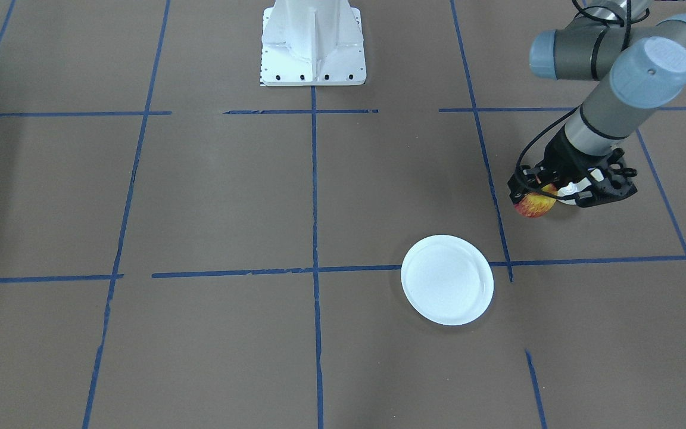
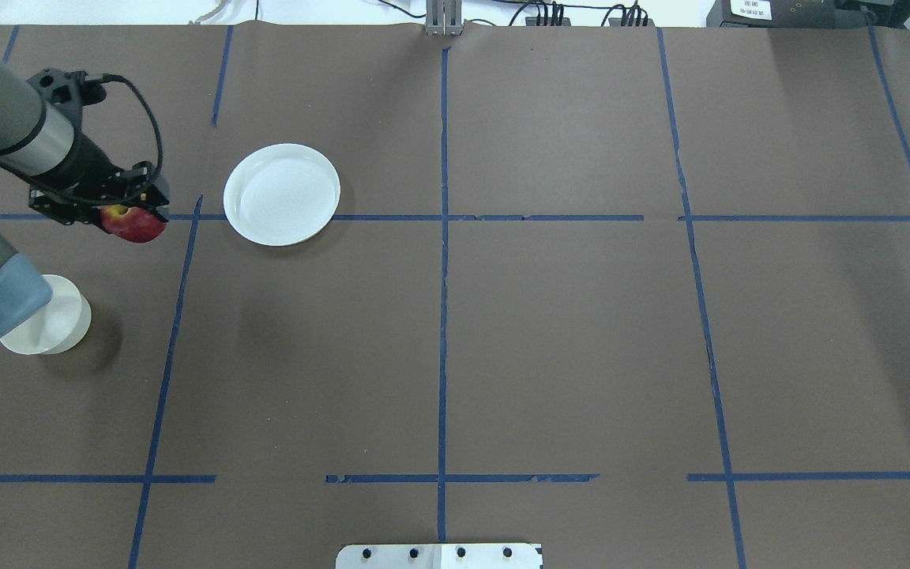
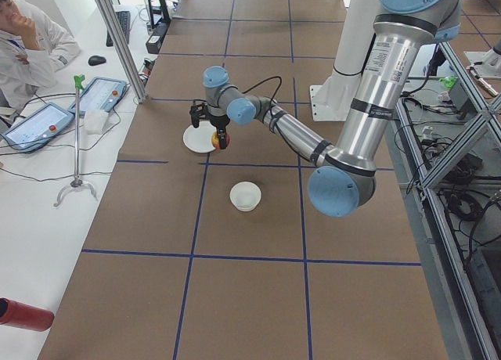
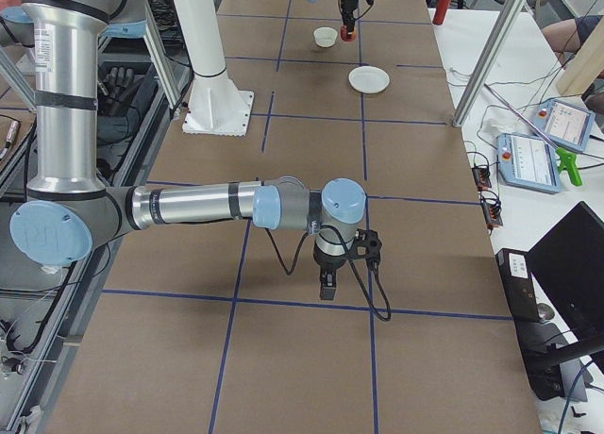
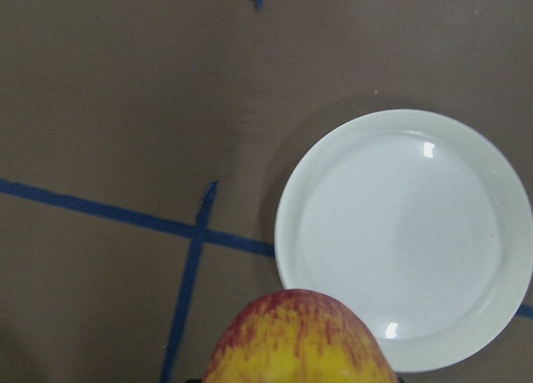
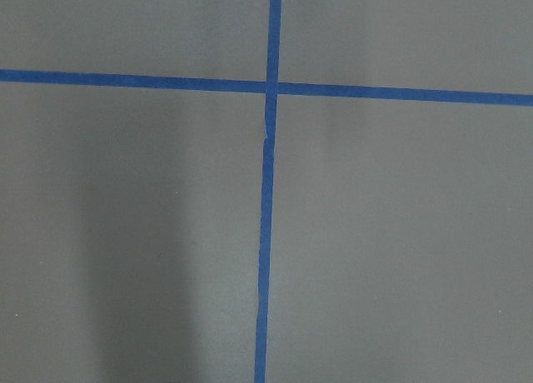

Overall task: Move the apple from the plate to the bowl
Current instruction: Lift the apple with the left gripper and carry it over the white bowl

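My left gripper (image 2: 125,215) is shut on the red and yellow apple (image 2: 134,224) and holds it above the table, left of the plate (image 2: 281,194) and beyond the bowl (image 2: 50,318). The white plate is empty. The small cream-white bowl is empty and partly hidden by my left arm's elbow in the overhead view; it shows whole in the exterior left view (image 3: 245,196). The left wrist view shows the apple (image 5: 300,341) at the bottom edge with the plate (image 5: 408,233) beyond it. My right gripper (image 4: 327,288) hangs over bare table far from these; I cannot tell whether it is open.
The white robot base (image 1: 313,42) stands at the table's middle edge. Blue tape lines (image 2: 443,276) cross the brown table. An operator (image 3: 23,55) and tablets (image 3: 39,125) are beside the table's far side. A red cylinder (image 3: 23,315) lies at that side too.
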Motion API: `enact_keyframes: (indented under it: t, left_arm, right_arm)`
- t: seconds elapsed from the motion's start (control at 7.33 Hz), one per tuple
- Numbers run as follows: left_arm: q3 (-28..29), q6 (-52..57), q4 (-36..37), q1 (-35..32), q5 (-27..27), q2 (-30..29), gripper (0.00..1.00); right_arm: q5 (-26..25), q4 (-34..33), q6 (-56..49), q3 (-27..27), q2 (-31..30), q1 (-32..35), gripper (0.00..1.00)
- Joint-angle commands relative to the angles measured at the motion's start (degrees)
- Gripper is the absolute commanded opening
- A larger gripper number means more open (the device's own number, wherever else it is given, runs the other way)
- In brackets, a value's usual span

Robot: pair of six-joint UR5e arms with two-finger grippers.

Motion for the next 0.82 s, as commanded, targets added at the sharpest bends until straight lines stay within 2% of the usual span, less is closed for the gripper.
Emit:
enact_keyframes:
  t: [0.0,0.14,0.27,0.68]
  left_arm:
    - [-5.14,7.14,-0.25,-2.53,-0.19,11.01,0.0]
    - [-6.37,11.0,-0.34,-3.94,-0.28,14.88,0.0]
    - [-6.03,11.3,-3.73,-4.12,-0.28,16.83,0.0]
    - [-0.87,8.05,-9.37,-3.43,-0.28,16.5,0.0]
  right_arm:
    - [0.0,0.0,0.0,0.07,0.0,0.0,1.0]
    - [0.0,0.09,0.0,-0.02,0.0,0.0,1.0]
    - [0.0,0.0,0.0,-0.02,0.0,0.0,1.0]
    - [0.0,0.0,0.0,-0.02,0.0,0.0,1.0]
